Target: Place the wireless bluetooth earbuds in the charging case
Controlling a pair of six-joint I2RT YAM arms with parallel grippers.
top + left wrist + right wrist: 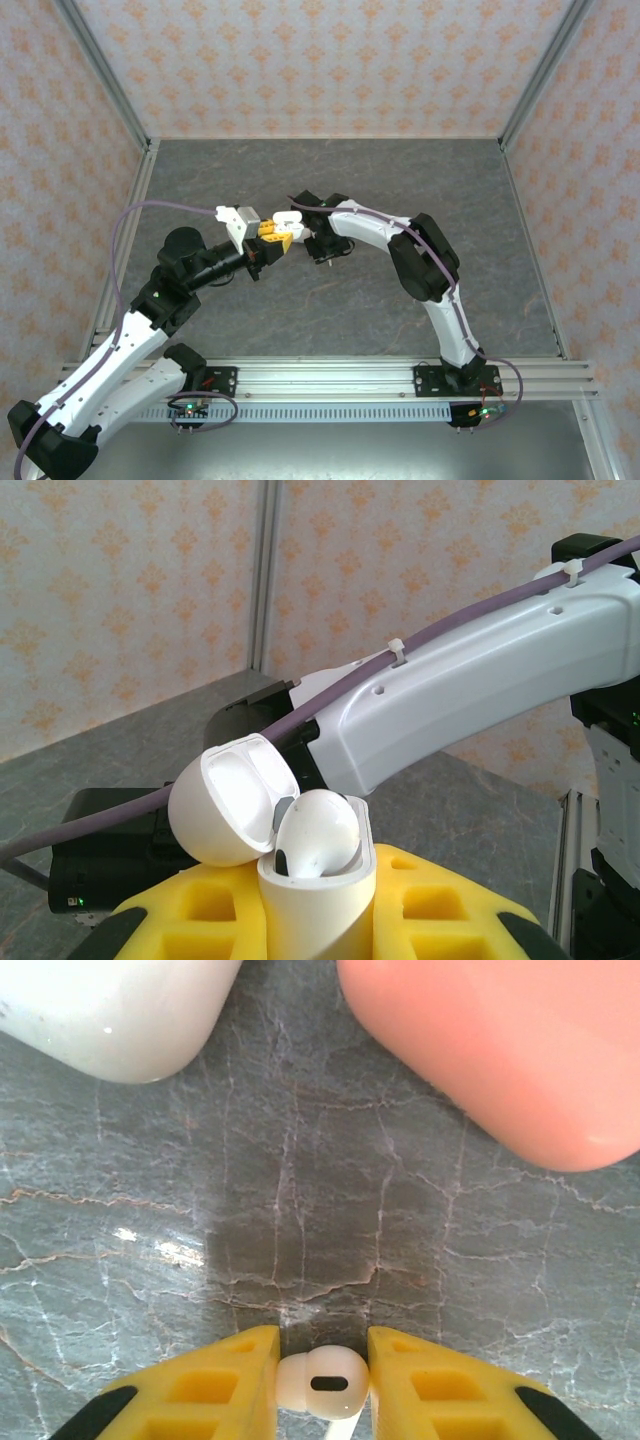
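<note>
My left gripper [320,930] is shut on a white charging case [318,905], held upright between its yellow fingers [190,920]. The case's lid [232,802] hangs open to the left, and one white earbud [318,832] sits in the case with its head sticking out. In the top view this gripper [274,234] is at mid-table with the case [288,217] at its tip. My right gripper [322,1385] is low over the table. Its yellow fingers [225,1385] press both sides of a white earbud [322,1382], whose stem points back toward the camera.
On the grey marble-patterned table [300,1190], just beyond the right gripper, lie a closed white case [110,1010] at upper left and a salmon-pink case [500,1050] at upper right. The right arm's white forearm [470,690] and purple cable cross close behind the held case.
</note>
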